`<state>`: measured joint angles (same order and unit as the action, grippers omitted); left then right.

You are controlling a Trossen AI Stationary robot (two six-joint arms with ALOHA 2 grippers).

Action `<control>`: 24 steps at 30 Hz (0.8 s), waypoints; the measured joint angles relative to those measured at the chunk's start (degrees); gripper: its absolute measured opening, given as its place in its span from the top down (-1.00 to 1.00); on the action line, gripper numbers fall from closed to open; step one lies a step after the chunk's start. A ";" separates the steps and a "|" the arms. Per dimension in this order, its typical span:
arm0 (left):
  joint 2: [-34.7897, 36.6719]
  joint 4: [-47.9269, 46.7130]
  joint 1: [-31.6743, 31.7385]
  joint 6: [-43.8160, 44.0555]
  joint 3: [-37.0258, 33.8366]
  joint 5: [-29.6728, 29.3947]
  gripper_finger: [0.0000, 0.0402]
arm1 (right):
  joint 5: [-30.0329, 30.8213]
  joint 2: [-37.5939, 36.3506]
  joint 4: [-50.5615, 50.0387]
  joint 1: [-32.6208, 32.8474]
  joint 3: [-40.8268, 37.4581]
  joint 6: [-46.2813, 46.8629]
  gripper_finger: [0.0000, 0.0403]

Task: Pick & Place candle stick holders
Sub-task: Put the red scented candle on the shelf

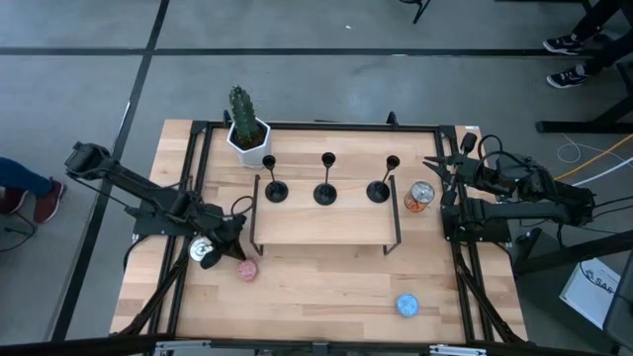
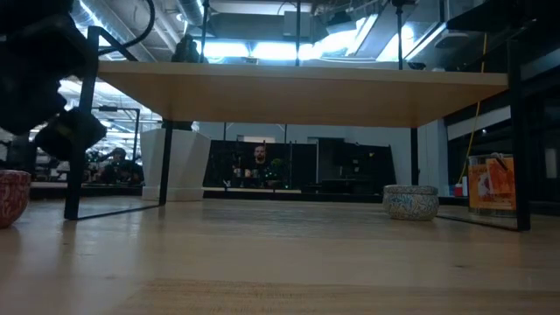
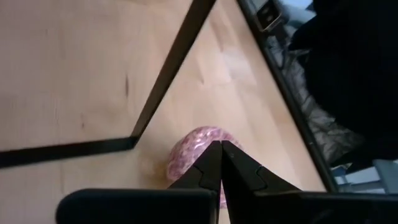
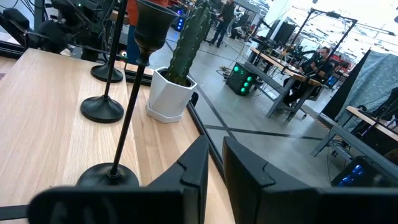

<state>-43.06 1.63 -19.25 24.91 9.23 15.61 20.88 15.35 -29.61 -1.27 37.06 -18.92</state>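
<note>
Candle stick holders: three slim black candle stick holders (image 1: 325, 188) stood upright in a row on top of the low wooden shelf (image 1: 297, 229) at the middle of the counter (image 1: 326, 297), each on a round flat base, well apart from both pincers.
Nearest holder, right wrist view: the holder by the right arm (image 4: 121, 134) showed its thin stem, cup top and base on the shelf board, with the next one (image 4: 104, 93) behind it.
Left pincer: the left pincer (image 1: 235, 248) hung low over the counter beside the shelf's left leg, its fingers (image 3: 211, 165) pressed together with nothing between them, their tips just above the pink tin (image 3: 198, 149).
Right pincer: the right pincer (image 1: 432, 164) sat at the right edge of the counter, near the far right corner of the shelf; its fingers (image 4: 245, 171) stood a narrow slot apart and held nothing.
Pink tin: it lay on the counter in front of the shelf's left end (image 1: 246, 269).
Blue tin: it rested near the front right of the counter (image 1: 406, 305).
Orange can: it stood just beside the shelf's right end (image 1: 419, 196).
Cactus: a green cactus in a white pot (image 1: 246, 132) stood at the far left corner of the shelf.
Room: people sat at desks beyond the counter (image 2: 260, 166).
</note>
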 joint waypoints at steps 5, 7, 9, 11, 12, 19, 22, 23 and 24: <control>2.92 0.58 -0.08 1.22 0.00 3.38 0.99 | -0.02 0.00 0.00 0.01 0.00 0.00 0.74; 3.81 1.75 -0.34 1.08 0.00 3.99 0.99 | 0.00 -0.01 0.00 0.01 0.00 0.02 0.74; 4.59 3.40 -0.61 0.01 0.00 4.01 0.99 | 0.00 -0.01 0.00 0.00 0.00 0.01 0.74; 5.22 5.90 -0.89 -0.95 0.00 4.01 0.99 | -0.01 -0.01 0.00 0.00 0.00 0.01 0.74; 5.50 7.19 -1.04 -1.17 0.00 4.02 0.99 | -0.01 -0.02 0.00 0.02 0.00 0.00 0.74; 6.18 11.68 -2.24 2.96 0.04 3.80 0.99 | 0.00 -0.02 0.00 0.01 0.00 0.00 0.74; 6.17 11.38 -3.46 4.18 0.26 3.10 0.99 | -0.01 -0.02 0.00 -0.01 0.00 0.01 0.74; 6.14 10.76 -3.94 3.99 0.77 2.50 0.99 | -0.01 -0.02 0.00 0.01 0.00 0.02 0.74; 6.11 10.19 -4.47 3.53 1.53 2.03 0.99 | -0.01 -0.01 0.00 0.02 0.00 0.02 0.74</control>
<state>-36.95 11.81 -23.71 28.44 10.77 17.64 20.86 15.33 -29.60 -1.26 37.06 -18.90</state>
